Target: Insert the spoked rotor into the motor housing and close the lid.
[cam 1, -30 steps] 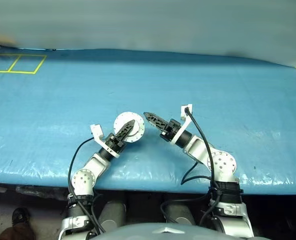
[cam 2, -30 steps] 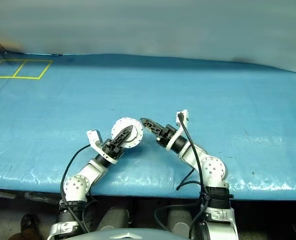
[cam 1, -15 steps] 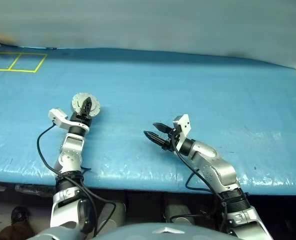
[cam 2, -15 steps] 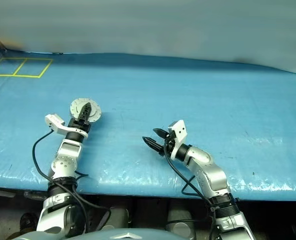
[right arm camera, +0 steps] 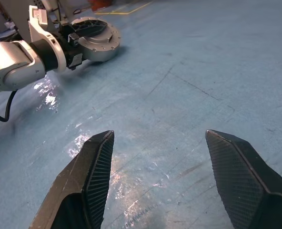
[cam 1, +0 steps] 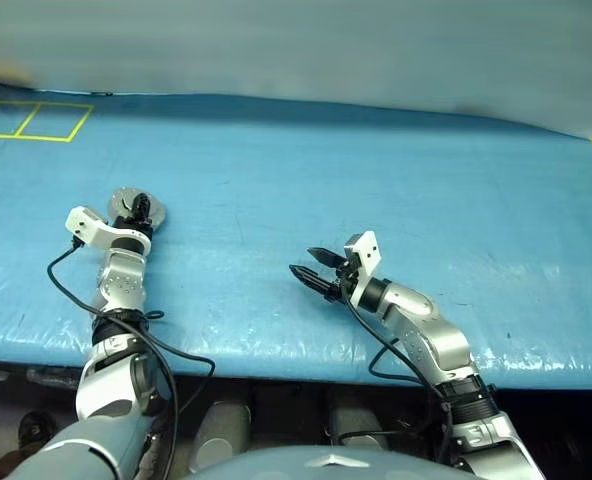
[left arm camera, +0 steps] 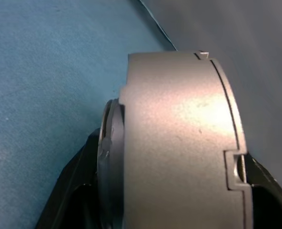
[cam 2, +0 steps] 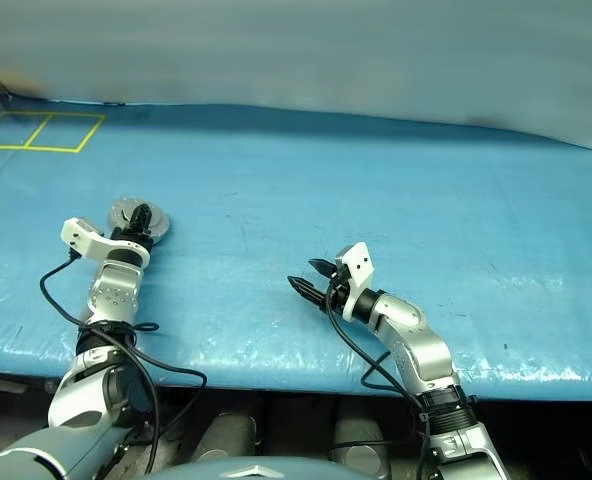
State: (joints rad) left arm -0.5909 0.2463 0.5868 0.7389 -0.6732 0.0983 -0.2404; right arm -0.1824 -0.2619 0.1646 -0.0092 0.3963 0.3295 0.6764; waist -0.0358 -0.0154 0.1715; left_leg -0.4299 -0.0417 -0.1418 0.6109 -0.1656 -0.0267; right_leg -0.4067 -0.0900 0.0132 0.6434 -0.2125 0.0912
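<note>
Left gripper (cam 1: 139, 212) jaws clamped across closed motor housing (right arm camera: 97, 39); still held, not set flat on surface (cam 1: 396, 190). Right gripper (right arm camera: 169, 181) jaws wide, empty.

I saw the blue table (cam 1: 396, 170) lying bare across its middle and right, so either arm had open passage there. My right gripper (cam 2: 312, 280), fingers spread and holding nothing, had only flat sheet ahead. The sole obstruction sat at the left: the motor housing (cam 1: 129, 205), held between the fingers of my left gripper (cam 1: 139, 211), with room all around it.
</note>
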